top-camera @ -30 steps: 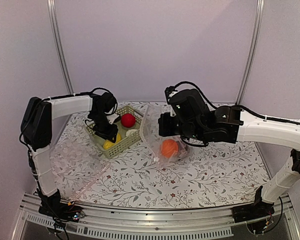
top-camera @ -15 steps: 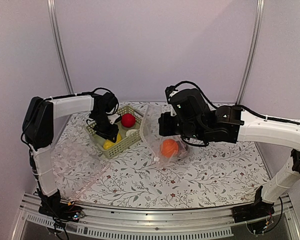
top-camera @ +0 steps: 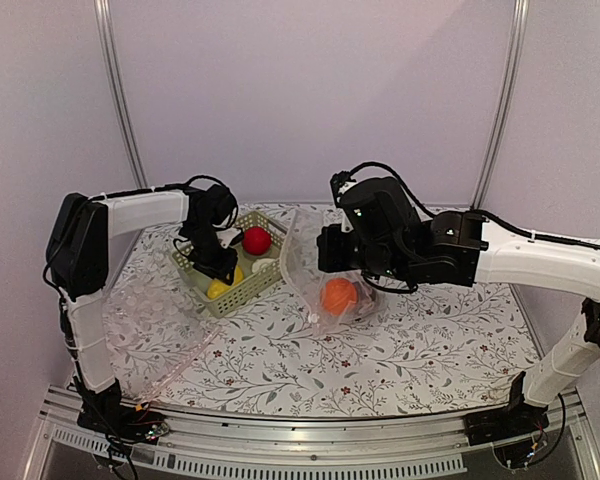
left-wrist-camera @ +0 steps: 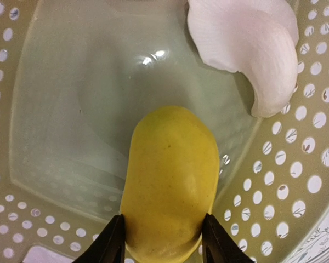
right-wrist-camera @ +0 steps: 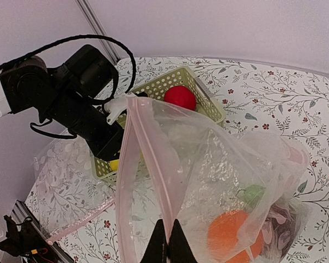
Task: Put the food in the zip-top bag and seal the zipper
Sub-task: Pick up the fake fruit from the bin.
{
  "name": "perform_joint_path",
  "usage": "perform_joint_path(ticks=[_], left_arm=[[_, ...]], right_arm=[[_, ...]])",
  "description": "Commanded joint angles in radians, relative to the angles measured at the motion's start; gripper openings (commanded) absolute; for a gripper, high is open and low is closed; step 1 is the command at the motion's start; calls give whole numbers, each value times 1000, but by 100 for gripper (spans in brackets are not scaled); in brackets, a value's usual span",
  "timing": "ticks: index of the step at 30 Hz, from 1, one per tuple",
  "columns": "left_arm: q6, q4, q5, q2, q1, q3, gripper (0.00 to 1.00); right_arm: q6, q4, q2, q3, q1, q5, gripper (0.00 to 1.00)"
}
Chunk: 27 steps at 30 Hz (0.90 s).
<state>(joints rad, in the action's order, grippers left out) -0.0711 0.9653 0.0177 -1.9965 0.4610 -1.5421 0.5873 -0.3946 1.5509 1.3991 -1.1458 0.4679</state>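
Note:
My left gripper (left-wrist-camera: 163, 241) reaches down into the light green basket (left-wrist-camera: 296, 181), and its black fingers press both sides of the yellow fruit (left-wrist-camera: 170, 181), which rests on the basket floor. A white food piece (left-wrist-camera: 252, 49) lies just beyond it. The red ball (top-camera: 257, 240) sits at the basket's far side. My right gripper (right-wrist-camera: 167, 241) is shut on the pink zipper (right-wrist-camera: 151, 164) and holds up the mouth of the zip-top bag (right-wrist-camera: 219, 164). Inside the bag lie the orange (right-wrist-camera: 230, 233), a green piece (right-wrist-camera: 254, 194) and a dark maroon piece (right-wrist-camera: 279, 224).
A second clear plastic bag (top-camera: 150, 320) lies flat on the floral tablecloth, left of the basket (top-camera: 242, 293). Metal frame posts rise at the back left and back right. The right arm's white link stretches across the right half of the table.
The left gripper's fingers have closed in against the yellow fruit, and the arm has shifted very slightly over the basket. The right arm and the bag have not moved.

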Motion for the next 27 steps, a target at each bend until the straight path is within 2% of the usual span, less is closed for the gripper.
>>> perform_joint_path(ticks=[1, 6, 21, 24, 27], left_arm=[[1, 18, 23, -17, 10, -9, 42], [-2, 6, 13, 19, 4, -5, 38], [-39, -206, 104, 331, -39, 114, 34], [-27, -253, 189, 408, -39, 145, 34], [-17, -309, 349, 483, -32, 169, 34]], right_arm=[[8, 7, -25, -9, -7, 16, 0], [8, 8, -25, -9, -7, 17, 0], [15, 6, -13, 3, -6, 12, 0], [17, 5, -7, 7, -7, 11, 0], [17, 6, 1, 13, -7, 11, 0]])
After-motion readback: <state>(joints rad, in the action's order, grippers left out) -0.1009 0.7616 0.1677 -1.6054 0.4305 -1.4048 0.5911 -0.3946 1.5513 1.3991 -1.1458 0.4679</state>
